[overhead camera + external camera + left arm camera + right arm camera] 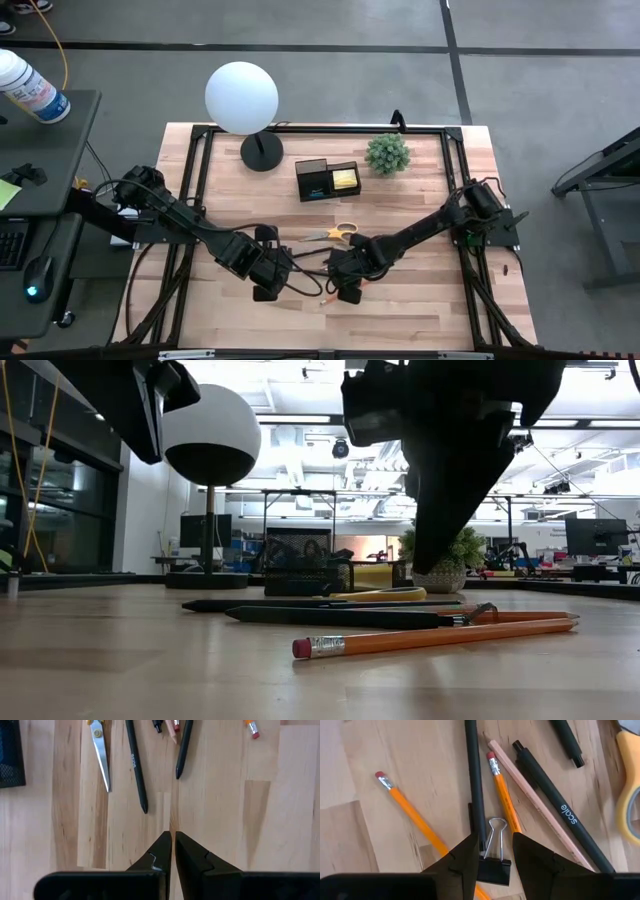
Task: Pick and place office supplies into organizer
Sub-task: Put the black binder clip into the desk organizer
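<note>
The right end effector is hanging low over the pale, grained wooden worktop, its dark wedge-shaped fingers parted around a black binder clip with looped wire handles — whether they are touching it is unclear. Orange pencils, a bare-wood pencil and matte black pens are lying fanned beside yellow-handled scissors. The black mesh organizer is sitting further back — a yellow sticky-note pad inside. The left end effector is hovering nearby, fingers nearly closed, empty.
</note>
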`<state>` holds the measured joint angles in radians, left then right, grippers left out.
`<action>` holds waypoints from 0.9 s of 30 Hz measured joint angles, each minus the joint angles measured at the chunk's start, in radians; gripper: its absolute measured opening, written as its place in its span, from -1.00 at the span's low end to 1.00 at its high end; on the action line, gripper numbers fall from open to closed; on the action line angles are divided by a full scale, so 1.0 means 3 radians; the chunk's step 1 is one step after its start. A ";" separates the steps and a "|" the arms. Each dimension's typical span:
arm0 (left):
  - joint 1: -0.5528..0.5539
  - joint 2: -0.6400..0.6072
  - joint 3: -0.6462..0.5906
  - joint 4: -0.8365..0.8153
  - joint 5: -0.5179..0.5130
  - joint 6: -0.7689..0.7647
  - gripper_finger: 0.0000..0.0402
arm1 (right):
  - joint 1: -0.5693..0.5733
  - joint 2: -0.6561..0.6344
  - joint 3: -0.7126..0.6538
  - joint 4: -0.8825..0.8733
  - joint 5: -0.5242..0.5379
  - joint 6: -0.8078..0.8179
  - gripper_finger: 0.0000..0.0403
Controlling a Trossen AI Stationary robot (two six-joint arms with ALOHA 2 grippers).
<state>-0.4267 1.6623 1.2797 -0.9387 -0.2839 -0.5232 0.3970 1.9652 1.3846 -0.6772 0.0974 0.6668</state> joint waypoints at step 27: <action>0.0003 -0.0001 0.0000 0.0021 -0.0170 0.0008 -0.93 | -0.0055 0.0079 0.0000 -0.0017 -0.0221 -0.0232 -0.79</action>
<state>-0.4259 1.6620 1.2797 -0.9323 -0.3350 -0.5209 0.3805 1.9890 1.3846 -0.6824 0.0312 0.5972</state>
